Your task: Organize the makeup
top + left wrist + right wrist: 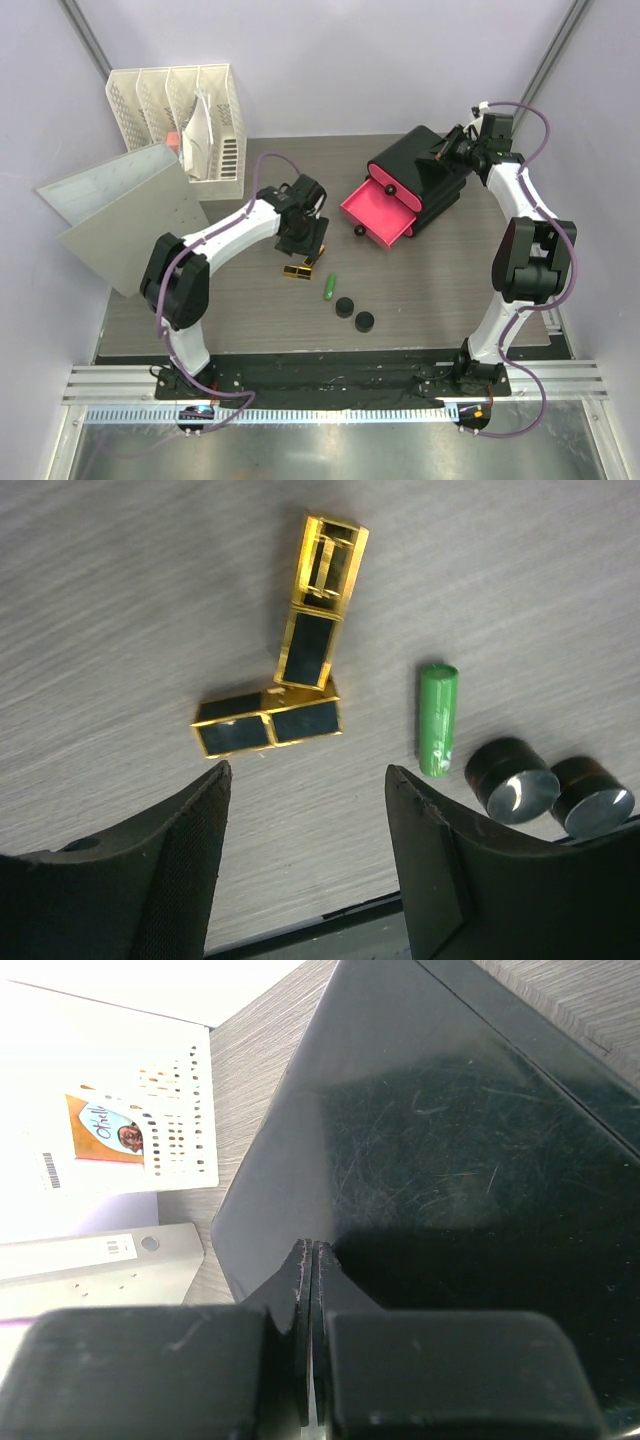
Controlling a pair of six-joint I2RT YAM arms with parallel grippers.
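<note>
Your left claw (308, 775) hangs spread and empty over the lipsticks (297, 270), which lie on the counter (120, 600) touching in an L. I judge that your coming pick turns on that L. The near lipstick (268, 725) runs left to right, in line with the way the jaws close, so a straight drop would meet it end to end. The far lipstick (320, 610) runs near to far, across the gap, and suits the claw as it stands. For the near one you would need to turn the wrist. Because they touch, lifting one may nudge the other.

Your left arm is much the nearer, with the lipsticks right below it. Your right claw (310, 1260) is pressed together with nothing in it, at the top of the box (430, 180) on the far right and well apart from the makeup. You cannot tell whether it touches the box. The pink drawer (375, 210) stands pulled out toward the lipsticks.

Count:
- two lipsticks
- one green stick (437, 720) just right of them, long axis near to far
- two black discs (512, 780) side by side, right of the stick and nearer
- one box with one open drawer

No bottle or tube shows on the counter.
</note>
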